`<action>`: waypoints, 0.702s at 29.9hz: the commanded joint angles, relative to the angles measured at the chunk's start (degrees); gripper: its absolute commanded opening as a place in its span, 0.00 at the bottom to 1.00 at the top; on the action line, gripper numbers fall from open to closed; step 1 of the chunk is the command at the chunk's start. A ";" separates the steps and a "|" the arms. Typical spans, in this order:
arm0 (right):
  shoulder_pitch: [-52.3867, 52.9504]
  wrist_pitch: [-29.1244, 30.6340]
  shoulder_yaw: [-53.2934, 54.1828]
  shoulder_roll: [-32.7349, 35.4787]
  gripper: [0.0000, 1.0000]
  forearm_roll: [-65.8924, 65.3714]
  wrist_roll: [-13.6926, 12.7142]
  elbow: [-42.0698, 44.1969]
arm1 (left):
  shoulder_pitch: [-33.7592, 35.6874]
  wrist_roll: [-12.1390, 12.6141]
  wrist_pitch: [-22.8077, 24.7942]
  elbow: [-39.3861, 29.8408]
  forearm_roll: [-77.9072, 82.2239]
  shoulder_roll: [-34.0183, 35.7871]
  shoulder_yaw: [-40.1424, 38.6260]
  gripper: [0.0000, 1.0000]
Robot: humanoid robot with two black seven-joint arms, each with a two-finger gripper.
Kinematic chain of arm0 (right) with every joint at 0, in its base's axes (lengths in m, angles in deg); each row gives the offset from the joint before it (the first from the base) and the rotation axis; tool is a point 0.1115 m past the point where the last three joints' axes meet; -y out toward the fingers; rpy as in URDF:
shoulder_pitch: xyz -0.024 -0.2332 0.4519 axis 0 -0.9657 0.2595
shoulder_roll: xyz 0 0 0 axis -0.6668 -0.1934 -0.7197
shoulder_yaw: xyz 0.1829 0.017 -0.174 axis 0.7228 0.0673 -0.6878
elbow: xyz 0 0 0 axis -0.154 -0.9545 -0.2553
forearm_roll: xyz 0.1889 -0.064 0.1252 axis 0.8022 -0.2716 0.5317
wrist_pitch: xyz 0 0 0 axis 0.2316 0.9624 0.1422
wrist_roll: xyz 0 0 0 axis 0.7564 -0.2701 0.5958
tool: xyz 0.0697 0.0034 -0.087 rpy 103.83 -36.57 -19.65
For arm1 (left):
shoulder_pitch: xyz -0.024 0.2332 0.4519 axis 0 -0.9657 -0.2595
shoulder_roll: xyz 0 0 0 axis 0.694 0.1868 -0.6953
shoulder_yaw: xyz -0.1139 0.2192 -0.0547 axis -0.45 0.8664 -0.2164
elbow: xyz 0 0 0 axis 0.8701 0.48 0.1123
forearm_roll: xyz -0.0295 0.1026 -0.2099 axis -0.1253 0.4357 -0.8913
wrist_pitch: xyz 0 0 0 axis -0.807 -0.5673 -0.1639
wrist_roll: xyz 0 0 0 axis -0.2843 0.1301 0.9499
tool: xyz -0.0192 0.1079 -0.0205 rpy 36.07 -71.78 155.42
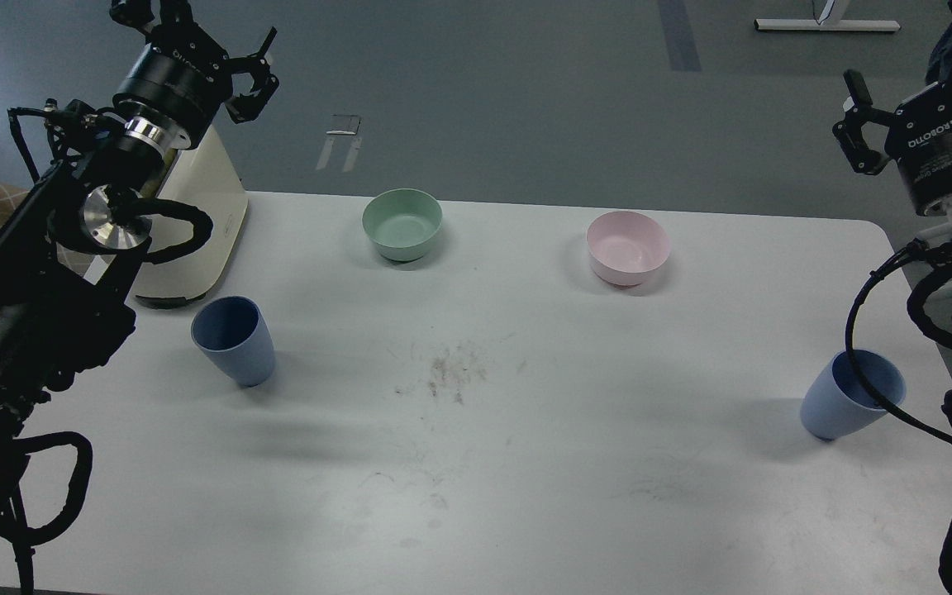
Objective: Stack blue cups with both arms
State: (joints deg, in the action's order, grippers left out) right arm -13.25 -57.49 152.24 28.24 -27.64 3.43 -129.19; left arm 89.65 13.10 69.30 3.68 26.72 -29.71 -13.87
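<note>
Two pale-blue cups stand upright and far apart on the white table [525, 463]. The left cup [232, 340] is near the left edge. The right cup [844, 403] is near the right edge, and a black cable loop crosses its rim. My left gripper [195, 37] is raised well above and behind the left cup, fingers spread open and empty. High above the right cup, my right gripper [910, 74] is also open and holds nothing. Neither gripper touches a cup.
A mint-green bowl [402, 223] and a pink bowl [627, 246] sit at the back of the table. A cream-coloured appliance [195, 223] stands at the back left, just behind the left cup. Dark scuff marks [447, 372] show mid-table.
</note>
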 commanded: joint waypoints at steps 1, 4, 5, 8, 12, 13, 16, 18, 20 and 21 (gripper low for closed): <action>0.23 0.00 -0.17 -0.18 1.00 0.01 -0.03 -0.05 | 0.00 -0.36 0.59 -0.13 -0.01 0.28 0.05 0.98; 0.23 0.00 -0.17 -0.26 1.00 0.01 -0.03 -0.14 | 0.00 -0.37 0.67 -0.21 -0.01 0.46 0.05 0.98; 0.23 0.00 -0.08 -0.18 1.00 0.01 -0.03 -0.14 | 0.00 -0.37 0.67 -0.21 -0.01 0.46 0.05 0.98; 0.32 0.00 0.01 0.00 1.00 0.01 -0.03 -0.14 | -0.09 -0.28 0.59 -0.83 -0.01 0.63 0.05 0.98; 0.41 0.00 0.18 -0.18 1.00 0.01 -0.03 -0.14 | 0.00 -0.37 0.59 -1.18 -0.19 1.51 -0.82 0.98; 0.58 0.00 0.18 -0.18 1.00 0.01 -0.03 -0.14 | -0.09 -0.37 0.59 -1.18 -0.19 1.69 -0.74 0.98; 1.02 0.00 0.10 -0.26 1.00 0.01 -0.03 -0.14 | 0.00 -0.37 0.67 -1.36 -0.19 1.77 -0.82 0.98; 1.11 0.00 0.01 -0.44 1.00 0.01 -0.03 -0.14 | 0.35 -0.45 0.67 -1.36 -0.19 1.78 -0.82 0.98; 1.11 0.00 0.01 -0.44 1.00 0.01 -0.03 -0.23 | 0.79 -0.45 0.67 -1.36 -0.19 1.78 -0.82 0.98; 1.11 0.00 0.01 -0.70 1.00 0.01 -0.03 -0.23 | 1.14 -0.45 0.67 -1.36 -0.19 1.69 -0.82 0.98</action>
State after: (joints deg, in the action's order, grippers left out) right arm -12.20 -57.49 152.31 27.84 -27.63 3.40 -129.35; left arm 89.95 12.70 69.94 2.35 26.54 -27.96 -14.68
